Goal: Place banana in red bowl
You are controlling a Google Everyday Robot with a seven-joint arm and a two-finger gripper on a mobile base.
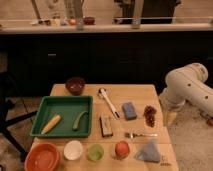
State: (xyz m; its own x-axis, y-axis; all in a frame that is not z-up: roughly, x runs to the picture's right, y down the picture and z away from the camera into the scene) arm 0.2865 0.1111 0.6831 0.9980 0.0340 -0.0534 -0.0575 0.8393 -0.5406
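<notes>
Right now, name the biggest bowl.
The orange-red bowl, front-left corner, wider than the white bowl and the maroon bowl; the claw hangs beside the table's right edge.

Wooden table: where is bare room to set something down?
Free: the far right corner, behind the blue rectangular sponge and grape bunch. Crowded: the front row beside the wide orange-red bowl. The gripper hangs off the right edge.

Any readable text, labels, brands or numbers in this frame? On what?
No readable text anywhere.
Dark mark at the front right corner of the table: too blurred to read.
Banana, red bowl: no markings visible.
Claw, beside the table's right edge: no label visible.
</notes>
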